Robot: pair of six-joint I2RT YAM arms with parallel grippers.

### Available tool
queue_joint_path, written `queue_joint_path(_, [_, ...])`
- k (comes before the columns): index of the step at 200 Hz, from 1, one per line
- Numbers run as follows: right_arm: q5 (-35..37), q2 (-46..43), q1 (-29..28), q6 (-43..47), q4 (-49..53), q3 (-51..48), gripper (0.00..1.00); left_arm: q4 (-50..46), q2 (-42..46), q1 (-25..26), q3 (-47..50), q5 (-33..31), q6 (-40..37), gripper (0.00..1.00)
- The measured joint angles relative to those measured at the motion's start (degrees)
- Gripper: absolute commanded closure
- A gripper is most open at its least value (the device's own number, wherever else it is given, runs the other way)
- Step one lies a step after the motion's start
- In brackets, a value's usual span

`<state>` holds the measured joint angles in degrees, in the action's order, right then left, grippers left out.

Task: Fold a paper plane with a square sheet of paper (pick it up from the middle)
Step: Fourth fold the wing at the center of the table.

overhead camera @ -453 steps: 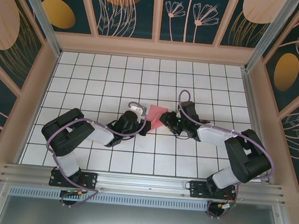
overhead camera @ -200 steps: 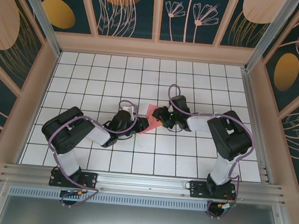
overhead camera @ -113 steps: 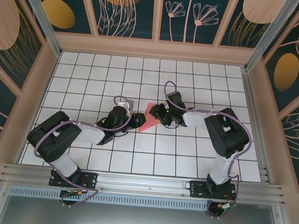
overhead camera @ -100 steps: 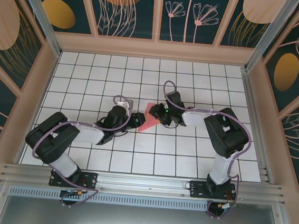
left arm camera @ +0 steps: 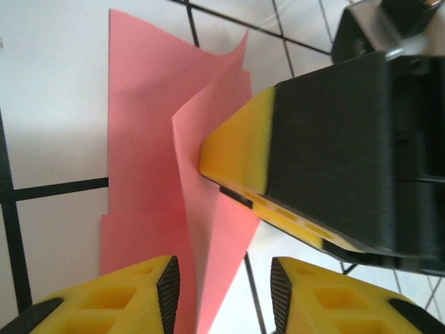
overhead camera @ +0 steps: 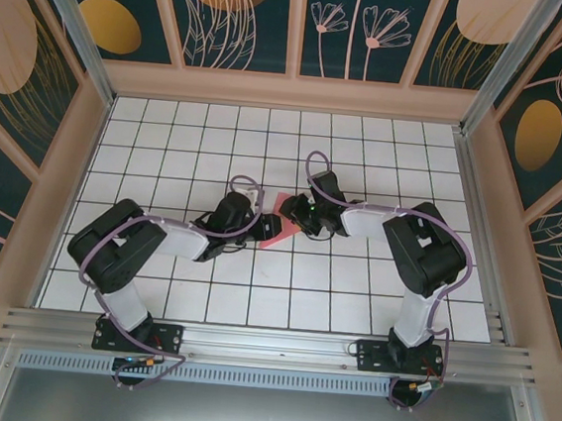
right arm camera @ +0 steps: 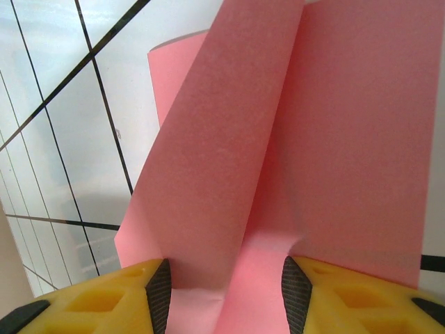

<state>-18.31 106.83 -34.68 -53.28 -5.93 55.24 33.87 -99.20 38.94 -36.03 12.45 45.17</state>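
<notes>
The left gripper (left arm camera: 222,296) is partly open, its yellow fingers astride a raised flap of the square sheet of paper (left arm camera: 146,118). The right gripper (right arm camera: 222,296), also partly open, straddles the paper from the opposite side, one fingertip (left arm camera: 236,149) pushing into the flap. A clean crease probably calls for one gripper to pin the flat layers while the other slowly lays the flap down along its fold, since thin paper buckles. The salmon-pink sheet lies mid-way across the white tiled table (overhead camera: 366,159), folded into layers, with one flap curling upright.
</notes>
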Motion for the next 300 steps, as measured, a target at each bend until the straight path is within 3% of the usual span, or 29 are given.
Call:
queue_joint_path(32, [0.0,0.0,0.0,0.0,0.0,0.0,0.51,-1.3,-2.7,0.0,-0.9,0.4,-1.2,0.66])
queue_joint_path(85, [-0.2,-0.1,0.0,0.2,0.0,0.0,0.52,-2.0,-3.9,0.0,-2.3,0.6,-2.9,0.89])
queue_joint_path(105, [-0.2,-0.7,0.1,1.0,-0.7,-0.9,0.52,-2.0,-3.9,0.0,-2.3,0.9,-3.5,0.93])
queue_joint_path(231, [-4.0,-4.3,2.1,7.1,-2.2,-5.0,0.52,2.9,-4.5,-0.2,-1.0,5.4,-2.1,0.94])
queue_joint_path(300, [-3.7,-2.3,2.0,8.0,-1.2,-3.3,0.52,4.5,-6.3,-0.7,-1.0,7.2,-0.3,0.89])
